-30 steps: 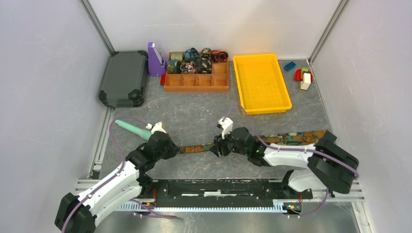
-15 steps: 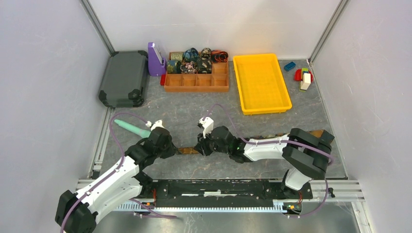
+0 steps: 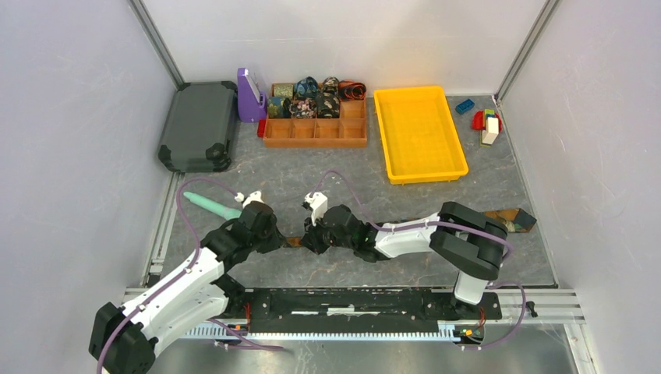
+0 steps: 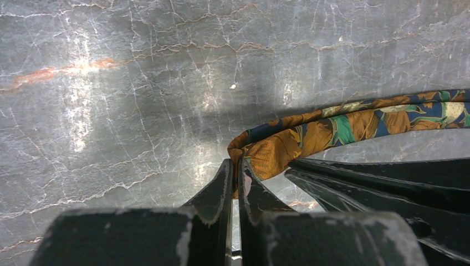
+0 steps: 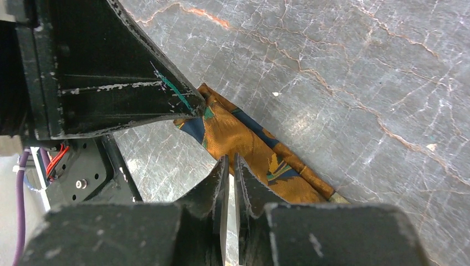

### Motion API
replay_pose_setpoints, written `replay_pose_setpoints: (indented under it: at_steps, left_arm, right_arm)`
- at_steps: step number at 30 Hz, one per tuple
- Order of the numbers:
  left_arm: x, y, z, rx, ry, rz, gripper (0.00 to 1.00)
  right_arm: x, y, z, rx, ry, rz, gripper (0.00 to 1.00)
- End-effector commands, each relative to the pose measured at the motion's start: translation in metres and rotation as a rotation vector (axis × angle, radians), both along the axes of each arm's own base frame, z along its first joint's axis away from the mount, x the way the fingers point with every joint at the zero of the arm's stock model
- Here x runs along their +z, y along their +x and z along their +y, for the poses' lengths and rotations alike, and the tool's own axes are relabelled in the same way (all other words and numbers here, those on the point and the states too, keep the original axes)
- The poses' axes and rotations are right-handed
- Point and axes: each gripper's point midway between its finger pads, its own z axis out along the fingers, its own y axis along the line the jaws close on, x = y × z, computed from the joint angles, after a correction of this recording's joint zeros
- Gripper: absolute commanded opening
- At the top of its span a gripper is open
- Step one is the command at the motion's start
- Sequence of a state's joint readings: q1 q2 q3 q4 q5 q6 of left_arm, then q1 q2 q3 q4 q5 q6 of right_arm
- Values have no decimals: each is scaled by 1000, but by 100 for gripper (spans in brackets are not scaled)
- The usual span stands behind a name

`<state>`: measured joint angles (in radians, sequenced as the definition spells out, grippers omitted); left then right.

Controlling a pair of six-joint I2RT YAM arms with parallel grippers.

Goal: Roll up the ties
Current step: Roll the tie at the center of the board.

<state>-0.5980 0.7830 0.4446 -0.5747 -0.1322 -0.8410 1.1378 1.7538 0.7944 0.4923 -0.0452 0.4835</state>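
Right arm (image 3: 405, 234) has slid toward 9 o'clock in the last second and now lies over most of the tie (image 3: 510, 219). On the table (image 3: 312, 183) the tie's long axis runs 9-to-3, wide end showing at 3. At the narrow end, the left end effector (image 4: 235, 169) is clamped on the folded tip. The right end effector (image 5: 230, 166) is poised at the fabric just beside it, at 3. Left is nearer the tip, so it likely anchors the roll.

Plain pale-grey walls (image 3: 70, 117) enclose a grey marbled tabletop (image 3: 312, 187) veined white and orange.
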Motion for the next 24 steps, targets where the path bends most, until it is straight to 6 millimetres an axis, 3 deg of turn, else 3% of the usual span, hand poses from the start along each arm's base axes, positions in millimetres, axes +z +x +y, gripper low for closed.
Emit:
replay_pose_setpoints:
  at_steps: [1, 12, 18, 24]
  left_arm:
    - [20, 6, -11, 14, -60, -23, 7]
    - [34, 5, -14, 4, -90, -41, 7]
    - [38, 6, -16, 2, -103, -49, 7]
    - [45, 8, -18, 3, -117, -59, 6]
  right_arm:
    - [14, 4, 20, 9, 63, -15, 12]
    - [-10, 14, 14, -29, -45, -27, 11]
    - [5, 24, 6, -61, -81, -76, 11]
    - [-7, 19, -4, -55, -113, -59, 11]
